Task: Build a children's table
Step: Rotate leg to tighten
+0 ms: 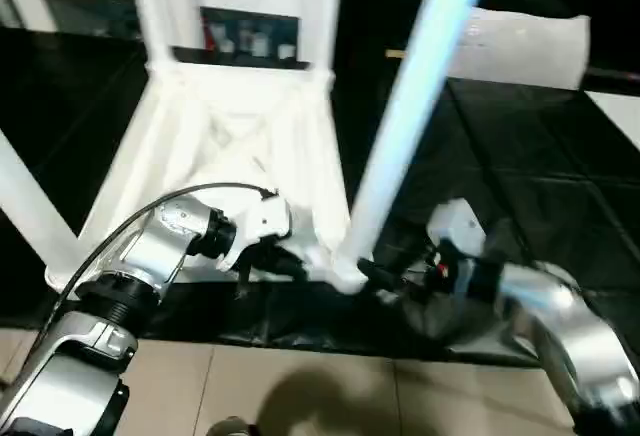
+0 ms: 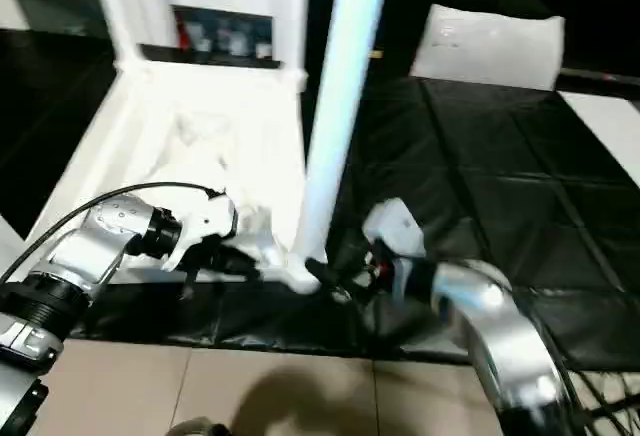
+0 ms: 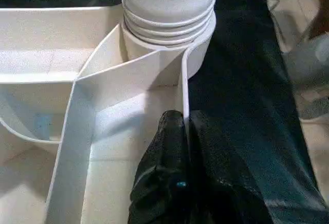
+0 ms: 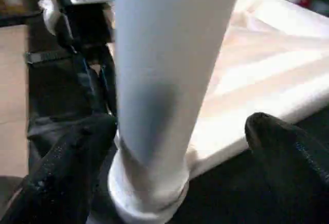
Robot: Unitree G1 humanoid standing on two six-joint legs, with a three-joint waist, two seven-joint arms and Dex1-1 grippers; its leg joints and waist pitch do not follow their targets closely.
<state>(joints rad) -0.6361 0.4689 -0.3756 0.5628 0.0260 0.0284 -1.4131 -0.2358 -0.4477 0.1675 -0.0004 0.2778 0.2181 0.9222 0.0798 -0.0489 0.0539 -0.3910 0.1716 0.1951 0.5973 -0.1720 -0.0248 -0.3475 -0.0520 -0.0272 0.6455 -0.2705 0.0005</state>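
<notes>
The white tabletop (image 1: 240, 126) lies upside down on a black mat, ribs up, with white legs standing in its corner sockets. The near-right leg (image 1: 420, 86) rises tilted from its round socket (image 3: 169, 44). My left gripper (image 1: 290, 264) is shut on the tabletop's thin side rim just beside that socket, one finger (image 3: 164, 147) on each face of the wall. My right gripper (image 1: 375, 278) is open around the base of this leg (image 4: 164, 80), a black finger (image 4: 288, 152) on either side, the one on the tabletop's side standing apart from the leg.
A white pillow-like block (image 1: 520, 46) lies at the back right on the black mat (image 1: 520, 196). A white shelf unit (image 1: 250, 36) stands behind the tabletop. Beige floor (image 1: 300, 386) runs along the mat's near edge. Another leg (image 1: 25, 206) leans at the left.
</notes>
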